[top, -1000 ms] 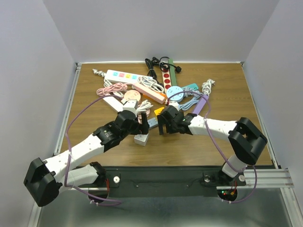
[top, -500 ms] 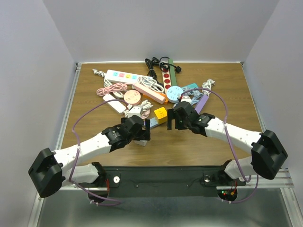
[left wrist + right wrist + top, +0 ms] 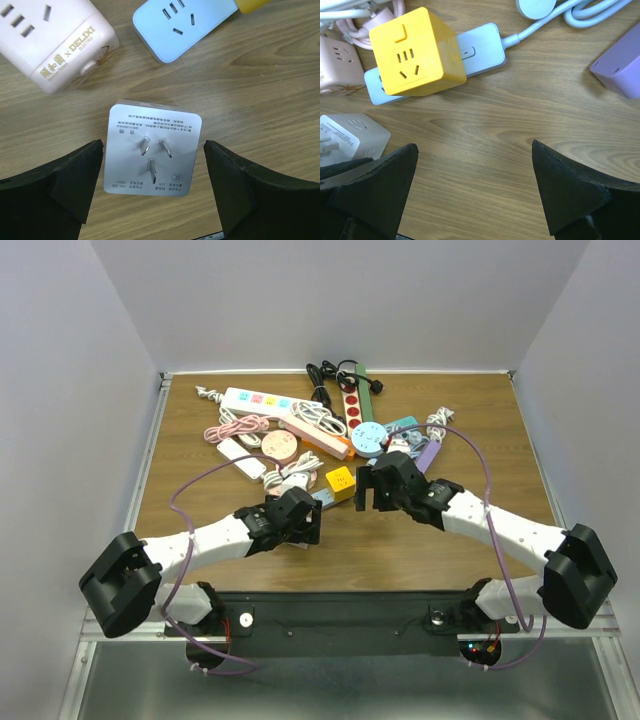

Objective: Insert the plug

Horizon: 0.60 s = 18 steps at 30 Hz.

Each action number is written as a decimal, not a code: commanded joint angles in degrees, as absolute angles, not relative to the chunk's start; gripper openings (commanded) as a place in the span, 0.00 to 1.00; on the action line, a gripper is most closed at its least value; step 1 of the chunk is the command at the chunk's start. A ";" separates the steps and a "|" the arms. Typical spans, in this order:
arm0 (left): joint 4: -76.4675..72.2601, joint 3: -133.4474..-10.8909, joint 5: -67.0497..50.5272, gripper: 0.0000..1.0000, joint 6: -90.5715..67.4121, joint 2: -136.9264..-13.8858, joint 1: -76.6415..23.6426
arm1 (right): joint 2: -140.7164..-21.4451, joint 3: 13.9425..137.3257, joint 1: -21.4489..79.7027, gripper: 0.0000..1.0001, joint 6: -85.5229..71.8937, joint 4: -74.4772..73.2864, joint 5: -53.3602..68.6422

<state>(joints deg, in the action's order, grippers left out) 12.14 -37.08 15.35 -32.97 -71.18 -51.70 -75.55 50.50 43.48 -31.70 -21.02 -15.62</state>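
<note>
The wooden table point(image 3: 480, 540) carries a pile of power strips point(image 3: 300, 420) across its far half; no container is in view. The left gripper point(image 3: 155, 172) hangs directly over the white plug point(image 3: 152, 150), jaws wide apart and holding nothing. Its fingers point(image 3: 65, 185) flank the plug's flat sides without touching. The right gripper point(image 3: 475, 190), equally wide and empty, stands farther off, near the yellow cube socket point(image 3: 415, 52). The near-square plug lies on bare wood, prongs point(image 3: 152, 170) up, just short of the blue socket strip point(image 3: 185, 25). The left arm is judged nearer.

White plug point(image 3: 152, 155), prongs up, within spread hand point(image 3: 154, 150)
</note>
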 commanded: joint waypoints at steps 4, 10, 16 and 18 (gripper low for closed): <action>11.16 -37.70 13.36 0.55 -29.80 -74.26 -52.03 | -70.59 51.68 42.72 1.00 -27.96 -19.87 -16.87; 12.56 -39.81 10.02 0.00 -28.74 -74.62 -51.86 | -66.28 50.19 42.28 1.00 -21.63 -16.53 -15.30; 11.69 -46.49 -2.35 0.00 -30.14 -68.57 -48.00 | -60.31 47.29 42.19 1.00 -12.66 -6.43 -4.86; 9.94 -48.33 -8.33 0.00 -31.37 -67.51 -44.40 | -59.33 46.76 42.27 1.00 -10.20 -2.82 2.23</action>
<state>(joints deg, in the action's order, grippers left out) 13.63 -42.48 1.96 -30.06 -72.66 -48.69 -61.52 47.13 42.41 -17.34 -12.91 -9.61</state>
